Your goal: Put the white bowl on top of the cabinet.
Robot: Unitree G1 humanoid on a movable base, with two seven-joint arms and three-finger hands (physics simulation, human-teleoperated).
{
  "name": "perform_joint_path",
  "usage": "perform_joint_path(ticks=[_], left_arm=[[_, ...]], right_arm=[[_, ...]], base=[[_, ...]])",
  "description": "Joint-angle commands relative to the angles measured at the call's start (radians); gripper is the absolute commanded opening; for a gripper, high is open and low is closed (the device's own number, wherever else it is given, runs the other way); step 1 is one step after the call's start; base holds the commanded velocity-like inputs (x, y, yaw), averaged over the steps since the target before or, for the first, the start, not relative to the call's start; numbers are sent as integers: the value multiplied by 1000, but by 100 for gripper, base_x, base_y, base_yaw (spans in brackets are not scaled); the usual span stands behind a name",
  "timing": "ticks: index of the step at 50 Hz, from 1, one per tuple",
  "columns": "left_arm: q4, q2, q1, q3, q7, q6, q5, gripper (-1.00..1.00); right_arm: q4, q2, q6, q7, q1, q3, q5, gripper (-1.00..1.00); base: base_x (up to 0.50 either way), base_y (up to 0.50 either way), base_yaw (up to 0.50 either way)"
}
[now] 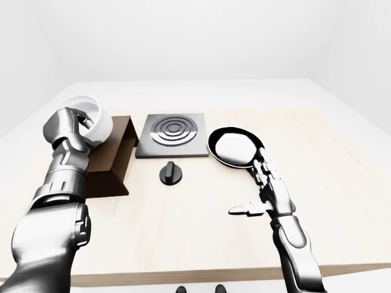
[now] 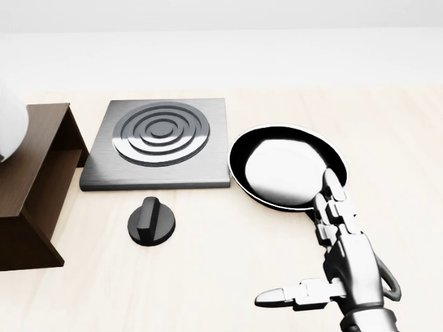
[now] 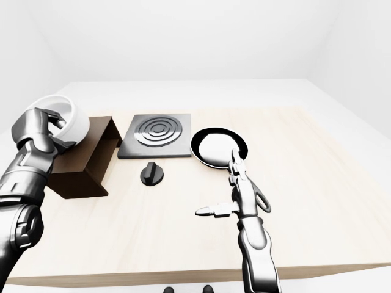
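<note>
The white bowl is up in the air, just above the brown cabinet at the left of the left-eye view. The left hand has its fingers wrapped around the bowl's rim. This looks like the setting-down step: next the bowl should go lower until it sits flat, then the fingers let go. The right hand is flat and open, holding nothing, near the black pan.

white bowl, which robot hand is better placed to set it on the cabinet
Left. The left robot hand already grips the round white bowl above the dark brown wooden cabinet. The right robot hand is open and empty beside the black frying pan.
</note>
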Motion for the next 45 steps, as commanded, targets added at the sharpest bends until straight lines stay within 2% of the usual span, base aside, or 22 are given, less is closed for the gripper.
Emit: perform_joint_path(ticks=[1,33,34,35,36,45], left_arm=[[-17,5,-12,-8,46,0,20,-100],[-7,-10,-4,-12,54,0,20,-100],[-4,-12,-5,-14,50,0,21,-86],[-4,-12,-5,-14,50,0,21,-86],[-5,-11,-6,-16,46,0,23,100],[-11,-11,-5,-19,36,0,34,100]], right_arm=[[2,0,-3,0,0,1,-1,100],[11,0,-8,0,-3,3,-4,100],[12,0,-7,0,-3,3,-4,100],[12,0,-7,0,-3,3,-4,100],[11,0,-8,0,-2,4,-5,100],[4,0,-5,0,1,4,-3,100]], base=[[0,0,0],[0,0,0],[0,0,0],[0,0,0],[0,0,0],[0,0,0]])
